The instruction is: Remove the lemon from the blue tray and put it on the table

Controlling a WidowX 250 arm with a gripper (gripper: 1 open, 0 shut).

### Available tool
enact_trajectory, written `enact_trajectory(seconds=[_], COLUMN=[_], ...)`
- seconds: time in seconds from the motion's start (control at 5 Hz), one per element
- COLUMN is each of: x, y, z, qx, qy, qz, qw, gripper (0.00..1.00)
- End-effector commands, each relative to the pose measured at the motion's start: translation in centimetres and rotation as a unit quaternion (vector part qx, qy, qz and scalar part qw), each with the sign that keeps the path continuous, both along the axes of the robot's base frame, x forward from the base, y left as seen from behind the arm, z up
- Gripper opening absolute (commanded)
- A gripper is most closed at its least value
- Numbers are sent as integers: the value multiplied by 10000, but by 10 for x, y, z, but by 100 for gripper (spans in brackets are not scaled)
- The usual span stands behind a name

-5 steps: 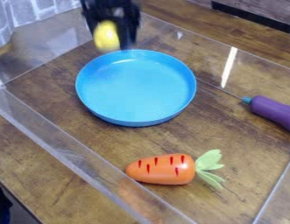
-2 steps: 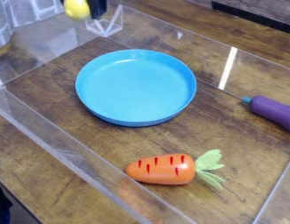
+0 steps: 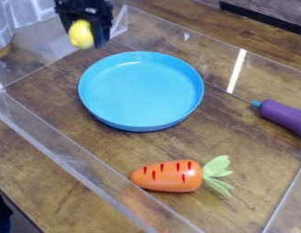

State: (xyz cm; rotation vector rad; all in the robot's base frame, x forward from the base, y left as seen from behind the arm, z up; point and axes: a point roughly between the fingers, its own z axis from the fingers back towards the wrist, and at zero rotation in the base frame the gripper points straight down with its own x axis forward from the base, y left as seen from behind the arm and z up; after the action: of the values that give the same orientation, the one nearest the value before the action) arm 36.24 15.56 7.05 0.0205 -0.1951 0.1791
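Yellow lemon (image 3: 80,35) sits clamped in the pincer (image 3: 82,33) beyond the blue tray (image 3: 140,90); best lowered gently onto tabletop (image 3: 67,127) before release.

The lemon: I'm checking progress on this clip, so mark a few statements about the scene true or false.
1. The lemon lies in the blue tray. False: the tray is empty; the lemon is held by the end effector beyond the tray's far left rim.
2. The end effector is shut on the lemon. True.
3. A carrot lies on the table in front of the tray. True.
4. The purple eggplant sits inside the tray. False: it lies on the table to the right.
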Motion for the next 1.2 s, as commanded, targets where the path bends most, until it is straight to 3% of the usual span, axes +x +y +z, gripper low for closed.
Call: enact_trajectory(seconds=[0.0, 0.2, 0.4, 1.0], x=[14, 27, 37, 52], y=[8, 12, 20, 38], z=[28, 35, 25, 12], qx=[142, 168, 215, 452], qy=[-264, -282, -217, -39], qz=[34, 36, -5, -232], qw=[9995, 9995, 9995, 9987], gripper=[0, 0, 0, 0])
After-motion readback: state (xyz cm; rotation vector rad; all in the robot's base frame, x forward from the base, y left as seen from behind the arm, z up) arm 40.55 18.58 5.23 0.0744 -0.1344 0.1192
